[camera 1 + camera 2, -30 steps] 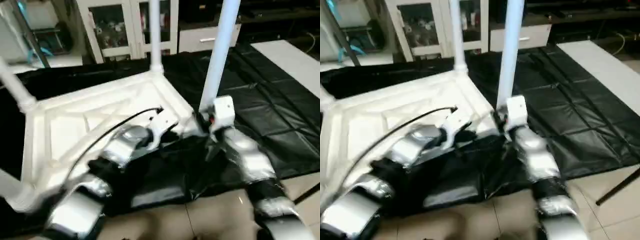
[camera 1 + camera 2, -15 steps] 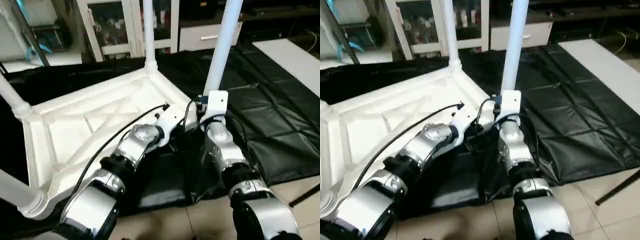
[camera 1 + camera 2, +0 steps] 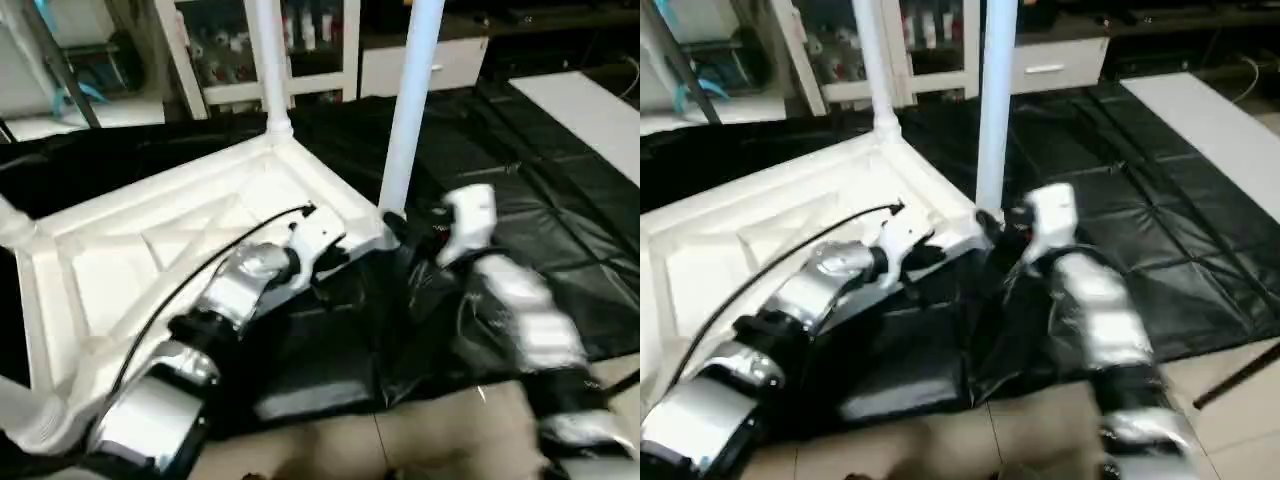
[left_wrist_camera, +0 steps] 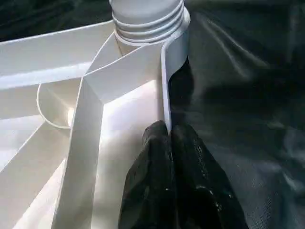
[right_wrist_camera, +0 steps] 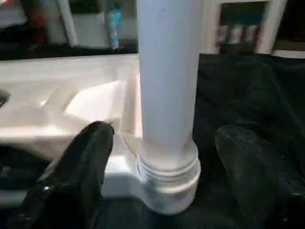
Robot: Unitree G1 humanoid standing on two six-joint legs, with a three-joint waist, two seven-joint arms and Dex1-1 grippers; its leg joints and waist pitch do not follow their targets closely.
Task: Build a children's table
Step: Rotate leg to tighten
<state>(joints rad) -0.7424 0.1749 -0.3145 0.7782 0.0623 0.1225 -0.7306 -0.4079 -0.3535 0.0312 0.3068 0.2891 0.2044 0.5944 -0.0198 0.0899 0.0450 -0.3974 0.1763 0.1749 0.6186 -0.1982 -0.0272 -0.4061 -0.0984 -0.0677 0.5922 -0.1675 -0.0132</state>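
A low tabletop (image 3: pixel 560 190) under wrinkled black sheeting is carrying the white children's table (image 3: pixel 180 240), which is lying upside down on it, legs pointing upward. The sheeting's front edge is drooping toward the tiled floor (image 3: pixel 420 440).

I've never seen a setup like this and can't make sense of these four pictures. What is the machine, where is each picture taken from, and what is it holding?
It is a humanoid robot with two silver arms, each ending in jaws of two black fingers. The two wide pictures come from cameras in its head, looking down over the arms. The two close ones come from a camera on each wrist.

On the black-covered work table lies a white ribbed plastic tabletop, upside down, with white tube legs standing up from its corners.

The left gripper is shut on the tabletop's thin rim. The right gripper is open, one finger on each side of the nearest white leg, without touching it.
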